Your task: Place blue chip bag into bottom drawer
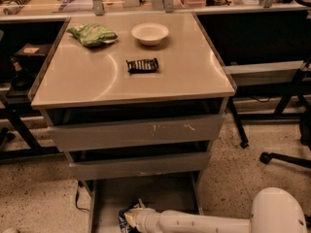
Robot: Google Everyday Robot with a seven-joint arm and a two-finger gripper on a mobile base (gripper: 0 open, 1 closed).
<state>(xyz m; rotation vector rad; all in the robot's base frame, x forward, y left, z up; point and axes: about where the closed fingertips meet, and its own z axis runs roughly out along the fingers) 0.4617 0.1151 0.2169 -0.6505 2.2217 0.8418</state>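
Camera view, single item record; we log the contents as follows.

Item 1: blue chip bag (124,216). Dark blue, crinkled, with a pale band showing at its upper edge; we cannot read any lettering. It sits at the 6 o'clock edge of the frame, inside the bottom drawer (150,195), toward the drawer's front and its 9 o'clock side.

Item 2: bottom drawer. Lowest of three, pulled out, with a flat grey floor and thin side rails.

Item 3: gripper (136,221). It sits at the end of a white arm (194,222) entering from 4 o'clock and lies low in the drawer against the bag. We cannot tell whether the claw is spread, pressed together or pinching the bag, since the bag and the wrist cover it.

Item 4: cabinet top (97,81). Beige and glossy, it carries a green chip bag (92,34) at 10 o'clock, a white bowl (150,33) at 12 o'clock and a small black ribbed bar (142,65) near the centre, all apart from one another.

Item 5: two upper drawers (136,132), grey with flat fronts, each shut.

Item 6: room. We note a speckled floor (29,203), a cluttered bench (48,6) along 12 o'clock and a black chair base (286,159) at 3 o'clock.
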